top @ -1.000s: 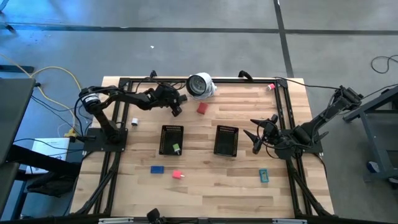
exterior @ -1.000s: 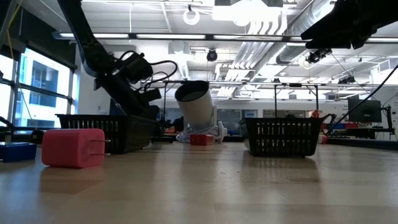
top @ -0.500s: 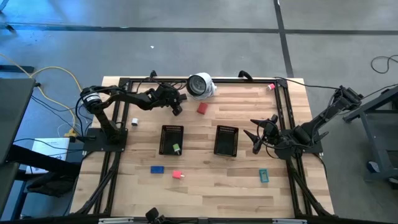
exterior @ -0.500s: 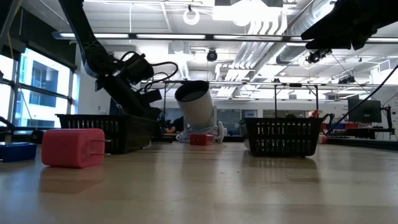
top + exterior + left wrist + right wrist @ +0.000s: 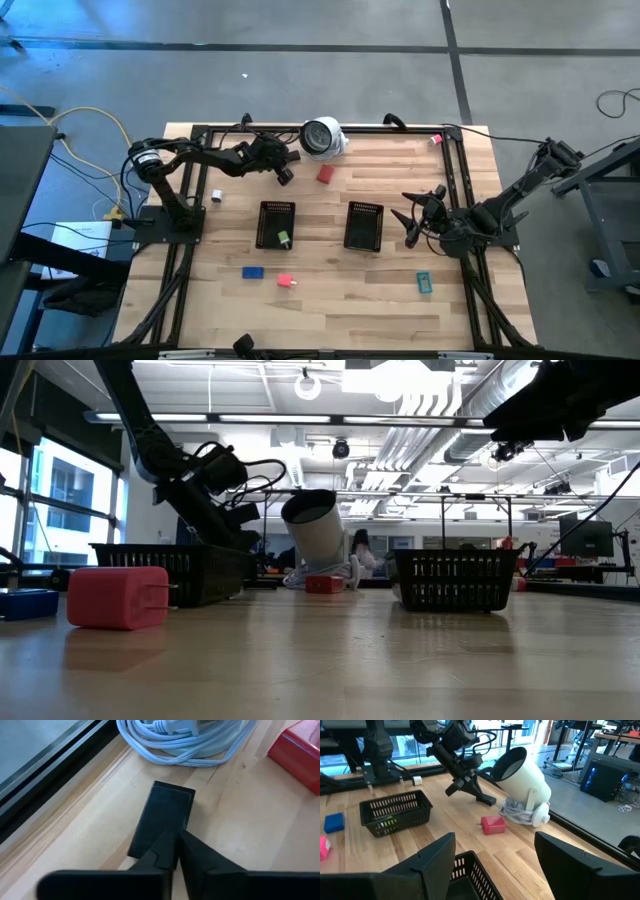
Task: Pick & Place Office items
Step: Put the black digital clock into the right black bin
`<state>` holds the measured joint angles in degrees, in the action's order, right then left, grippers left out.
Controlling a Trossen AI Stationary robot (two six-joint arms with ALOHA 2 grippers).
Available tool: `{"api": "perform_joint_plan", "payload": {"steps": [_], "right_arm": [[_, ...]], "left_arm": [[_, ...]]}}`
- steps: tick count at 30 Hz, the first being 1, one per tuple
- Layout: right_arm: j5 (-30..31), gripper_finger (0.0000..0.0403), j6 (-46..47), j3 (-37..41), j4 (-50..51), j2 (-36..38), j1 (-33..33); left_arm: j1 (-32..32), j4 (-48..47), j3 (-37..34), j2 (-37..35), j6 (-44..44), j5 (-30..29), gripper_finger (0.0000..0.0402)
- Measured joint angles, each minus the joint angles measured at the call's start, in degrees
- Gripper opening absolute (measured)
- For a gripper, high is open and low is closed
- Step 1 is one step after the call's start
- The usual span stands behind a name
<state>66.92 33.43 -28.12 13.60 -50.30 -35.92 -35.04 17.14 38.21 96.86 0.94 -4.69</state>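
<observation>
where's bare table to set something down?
Free: the near strip below the blue piece, pink piece and teal piece; also the gap between the two trays. Crowded: far edge, where the left gripper, white lamp and red piece cluster.

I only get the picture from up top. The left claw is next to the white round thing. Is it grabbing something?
Observer: The left wrist view shows the left gripper shut, tips at one end of a flat dark piece lying on the table. I cannot tell if it is pinched.
Operator: What is under the white thing?
Observer: A coil of white cable lies at the foot of the white round object, which is tilted.
Operator: Is the right claw holding anything?
Observer: No. In its wrist view the right gripper is wide open and empty, with a black mesh tray just in front of it.
</observation>
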Motion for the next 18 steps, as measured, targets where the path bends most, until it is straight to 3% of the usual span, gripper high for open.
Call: {"api": "perform_joint_plan", "payload": {"steps": [6, 14, 18], "right_arm": [[-0.1, 0.026, 0.0, 0.0, 0.1, -0.7, 0.0], [0.0, 0.026, 0.0, 0.0, 0.6, -0.7, 0.0], [0.0, 0.026, 0.2, 0.0, 0.7, -0.7, 0.0]], "left_arm": [[0.8, -1.4, -0.3, -2.3, 0.7, -0.1, 0.0032], [4.7, -1.6, -0.3, -8.8, 5.4, -3.5, 0.0159], [4.3, -2.3, -0.2, -8.8, 7.1, -4.4, 0.0203]]}}
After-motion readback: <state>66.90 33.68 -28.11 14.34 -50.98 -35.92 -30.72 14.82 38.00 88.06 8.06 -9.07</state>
